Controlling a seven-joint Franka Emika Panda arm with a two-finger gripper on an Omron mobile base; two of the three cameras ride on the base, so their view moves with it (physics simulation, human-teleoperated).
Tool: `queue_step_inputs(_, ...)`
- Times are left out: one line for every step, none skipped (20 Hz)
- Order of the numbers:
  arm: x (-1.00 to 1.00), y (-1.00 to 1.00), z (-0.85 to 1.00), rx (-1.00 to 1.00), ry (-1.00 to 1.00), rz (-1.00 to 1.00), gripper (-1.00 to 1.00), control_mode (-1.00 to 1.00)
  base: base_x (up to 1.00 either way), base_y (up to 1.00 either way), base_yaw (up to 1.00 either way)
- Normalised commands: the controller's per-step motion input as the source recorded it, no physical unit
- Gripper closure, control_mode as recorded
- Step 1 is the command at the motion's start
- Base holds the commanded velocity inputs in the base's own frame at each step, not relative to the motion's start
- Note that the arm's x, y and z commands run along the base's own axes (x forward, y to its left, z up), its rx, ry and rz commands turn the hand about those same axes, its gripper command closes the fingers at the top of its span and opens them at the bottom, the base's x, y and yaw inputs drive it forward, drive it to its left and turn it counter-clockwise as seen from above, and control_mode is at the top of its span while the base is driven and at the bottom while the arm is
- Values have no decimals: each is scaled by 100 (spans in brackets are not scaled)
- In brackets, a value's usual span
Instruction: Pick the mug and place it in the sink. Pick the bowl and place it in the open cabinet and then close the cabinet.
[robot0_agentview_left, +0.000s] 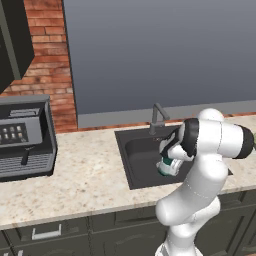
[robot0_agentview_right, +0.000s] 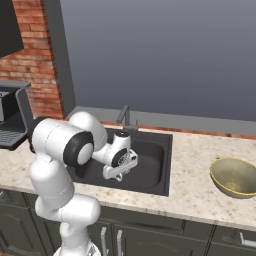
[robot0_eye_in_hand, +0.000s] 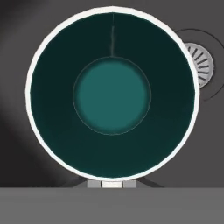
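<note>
The white mug (robot0_eye_in_hand: 111, 94) with a teal-green inside hangs upright over the dark sink (robot0_agentview_left: 134, 156), and in the hand view I look straight down into it. My gripper (robot0_agentview_left: 167, 165) is shut on the mug (robot0_agentview_left: 164, 168), low above the basin's middle. The round metal drain (robot0_eye_in_hand: 202, 65) lies just right of the mug's rim. The pale yellow-beige bowl (robot0_agentview_right: 235, 177) rests on the counter right of the sink (robot0_agentview_right: 156, 161). Part of the dark cabinet (robot0_agentview_left: 12, 42) shows at the upper left; its inside is out of view.
A grey faucet (robot0_agentview_left: 157, 118) stands at the sink's back edge. A grey coffee machine (robot0_agentview_left: 25, 137) sits on the speckled counter (robot0_agentview_left: 85, 175) at the left. Behind are a brick wall and a grey panel. Dark drawers run below the counter.
</note>
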Motion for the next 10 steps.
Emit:
queue_step_inputs(22, 1, -14, 1, -4, 1, 100, -100, 0, 0, 0)
queue_step_inputs(18, 0, -13, 1, -5, 1, 100, -100, 0, 0, 0)
queue_step_inputs(19, 0, -14, 2, -6, 1, 100, -100, 0, 0, 0)
queue_step_inputs(16, 0, -16, 2, -7, 1, 100, -100, 0, 0, 0)
queue_step_inputs(20, 0, -16, 2, -7, 1, 100, -100, 0, 0, 0)
queue_step_inputs(19, 6, -17, 2, -7, 1, 100, -100, 0, 0, 0)
queue_step_inputs(15, 13, -18, 1, -7, 1, -100, -100, 0, 0, 0)
queue_step_inputs(21, 4, -16, 2, -7, 2, -100, -100, 0, 0, 0)
queue_step_inputs(8, 0, -4, 2, -9, 3, -100, -100, 0, 0, 0)
queue_step_inputs(0, 0, 0, 3, -5, 2, -100, -100, 0, 0, 0)
